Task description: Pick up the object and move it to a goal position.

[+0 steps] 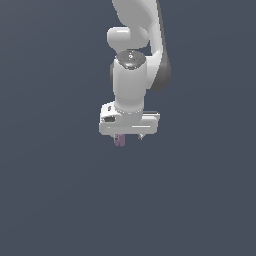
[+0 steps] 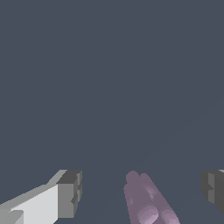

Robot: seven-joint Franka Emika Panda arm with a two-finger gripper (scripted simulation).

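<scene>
The object (image 2: pixel 146 203) is a small mauve-purple bundle of short parallel round-ended rods. In the wrist view it lies between my two grey fingertips (image 2: pixel 70 192), with a gap to each side. My gripper (image 2: pixel 141 192) is open and touches nothing. In the exterior view the white arm hangs straight down, and the gripper (image 1: pixel 129 137) is low under the white hand. The object (image 1: pixel 119 141) peeks out just below the hand toward the exterior view's left, partly hidden by it.
A plain dark grey-blue surface (image 1: pixel 60 200) fills both views. No other object, container or edge is in view.
</scene>
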